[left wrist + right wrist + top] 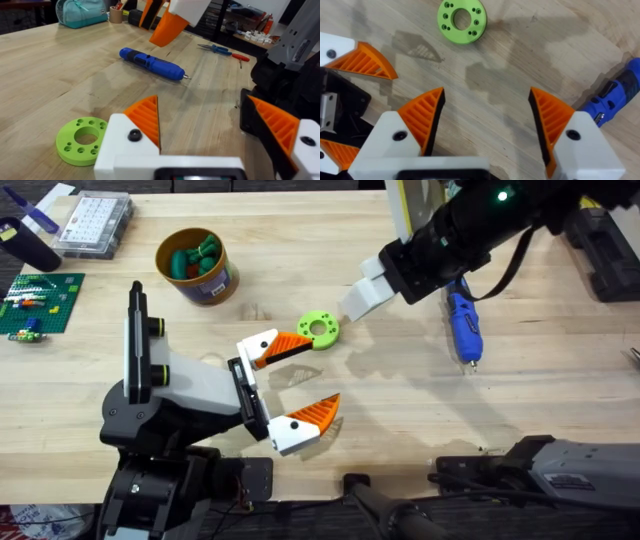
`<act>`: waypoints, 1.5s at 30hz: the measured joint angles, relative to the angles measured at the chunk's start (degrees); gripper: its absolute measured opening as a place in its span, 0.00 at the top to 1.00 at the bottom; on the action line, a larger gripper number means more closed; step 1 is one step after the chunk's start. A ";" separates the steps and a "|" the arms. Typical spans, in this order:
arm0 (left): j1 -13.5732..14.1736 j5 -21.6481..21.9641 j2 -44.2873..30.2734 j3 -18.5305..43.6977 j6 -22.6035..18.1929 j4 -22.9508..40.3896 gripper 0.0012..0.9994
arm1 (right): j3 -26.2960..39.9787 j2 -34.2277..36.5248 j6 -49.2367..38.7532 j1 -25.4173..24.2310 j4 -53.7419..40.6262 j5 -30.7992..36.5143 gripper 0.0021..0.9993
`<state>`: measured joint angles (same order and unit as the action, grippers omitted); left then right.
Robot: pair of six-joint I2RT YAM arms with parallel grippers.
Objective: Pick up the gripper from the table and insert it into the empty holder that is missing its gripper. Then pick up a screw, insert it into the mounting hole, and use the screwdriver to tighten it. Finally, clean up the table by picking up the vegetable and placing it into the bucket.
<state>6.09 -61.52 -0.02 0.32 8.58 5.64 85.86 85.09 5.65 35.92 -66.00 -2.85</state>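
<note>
Screwdriver: lying free on the table, at 3 o'clock from green disc. Bucket: at 10 o'clock, green pieces inside. Left gripper, right gripper: both spread wide, empty. Judged: nothing visibly completed.

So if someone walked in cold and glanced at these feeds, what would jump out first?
Probably the left hand, its orange-padded fingers spread wide low over the middle of the table. Just beyond it lies the lime-green disc, with the right hand also open above the bare wood near it. The bright-blue screwdriver lies flat to the right, and the bucket with green pieces stands far left.
</note>
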 joint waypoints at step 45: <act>0.00 -0.22 -0.01 0.00 0.22 0.19 0.47 | -0.06 0.06 -0.04 0.00 -0.20 0.00 0.00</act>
<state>6.09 -61.73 -0.03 0.32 8.80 5.82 85.80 85.14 5.61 35.92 -66.19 -2.85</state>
